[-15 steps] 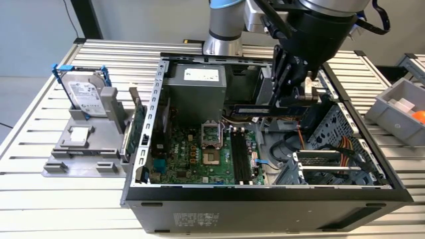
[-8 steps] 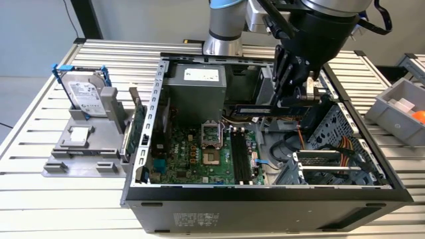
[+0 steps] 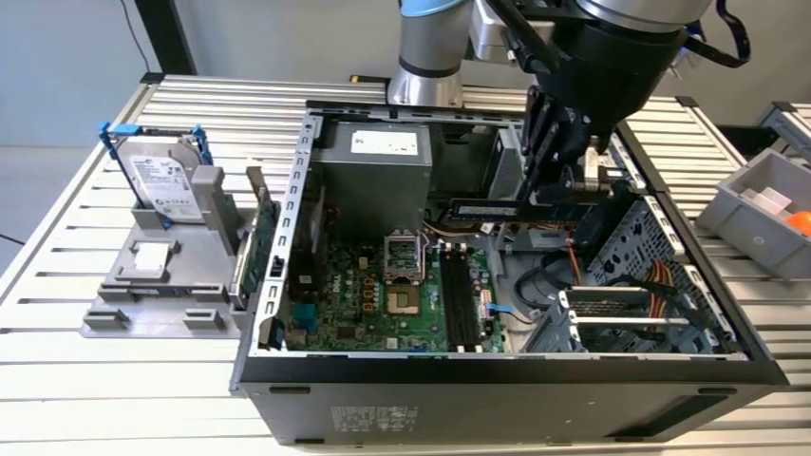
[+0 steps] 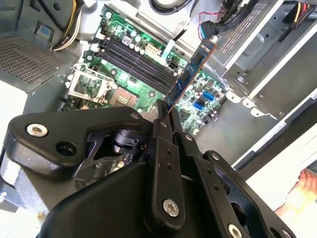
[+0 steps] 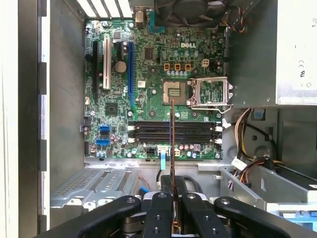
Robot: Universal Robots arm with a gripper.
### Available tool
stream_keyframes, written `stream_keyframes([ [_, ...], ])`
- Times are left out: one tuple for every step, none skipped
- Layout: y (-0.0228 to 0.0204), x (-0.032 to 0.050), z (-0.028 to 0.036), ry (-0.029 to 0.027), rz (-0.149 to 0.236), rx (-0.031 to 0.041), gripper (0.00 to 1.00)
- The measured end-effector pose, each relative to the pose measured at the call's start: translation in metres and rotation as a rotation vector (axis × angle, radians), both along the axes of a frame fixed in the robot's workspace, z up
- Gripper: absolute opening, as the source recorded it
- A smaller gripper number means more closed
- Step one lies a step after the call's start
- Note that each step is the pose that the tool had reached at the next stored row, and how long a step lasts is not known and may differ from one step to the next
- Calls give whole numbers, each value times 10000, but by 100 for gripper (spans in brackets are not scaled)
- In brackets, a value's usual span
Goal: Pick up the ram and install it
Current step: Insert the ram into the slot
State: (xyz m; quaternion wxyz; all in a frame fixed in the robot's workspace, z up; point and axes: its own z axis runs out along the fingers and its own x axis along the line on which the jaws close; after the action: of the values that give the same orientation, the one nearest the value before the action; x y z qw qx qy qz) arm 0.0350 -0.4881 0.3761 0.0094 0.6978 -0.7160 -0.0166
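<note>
My gripper (image 3: pixel 553 198) hangs inside the open computer case (image 3: pixel 507 366), shut on the ram (image 3: pixel 485 207), a long thin dark stick that juts out sideways above the motherboard (image 3: pixel 380 304). The second wrist view shows the fingers (image 4: pixel 162 119) clamped near the middle of the ram (image 4: pixel 191 74), which reaches out over the board. Seen edge-on in the first wrist view, the ram (image 5: pixel 172 144) crosses above the black memory slots (image 5: pixel 173 133), held by my gripper (image 5: pixel 173 186). Those slots (image 3: pixel 459 299) lie below and nearer the case front than the stick.
A silver hard drive in a blue frame (image 3: pixel 165 180) stands on a grey fixture at the exterior view's left. A green card (image 3: pixel 262 256) stands beside the case wall. The power supply (image 3: pixel 380 171), the drive cage (image 3: pixel 647 275) and cables crowd the case. A grey bin (image 3: pixel 761 204) sits at the right.
</note>
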Motion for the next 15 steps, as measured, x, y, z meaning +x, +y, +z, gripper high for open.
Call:
stream_keyframes([
  [0, 0, 0, 0, -49, 0, 0],
  [0, 0, 0, 1, -107, 0, 0],
  [0, 0, 0, 1, -163, 0, 0],
  [0, 0, 0, 1, -227, -1, 0],
  [0, 0, -2, 1, -659, 0, 0],
  [0, 0, -2, 1, -898, -1, 0],
  [0, 0, -2, 1, -957, 0, 0],
  [0, 0, -3, 1, -1016, -1, 0],
  [0, 0, -3, 1, -1077, 0, 0],
  [0, 0, -3, 1, -1137, 0, 0],
  [0, 0, -3, 1, -1198, -1, 0],
  [0, 0, -3, 1, -1258, 0, 0],
  [0, 0, -3, 1, -1315, -1, 0],
  [0, 0, -3, 1, -1384, -1, 0],
  [0, 0, -3, 1, -1448, 0, 0],
])
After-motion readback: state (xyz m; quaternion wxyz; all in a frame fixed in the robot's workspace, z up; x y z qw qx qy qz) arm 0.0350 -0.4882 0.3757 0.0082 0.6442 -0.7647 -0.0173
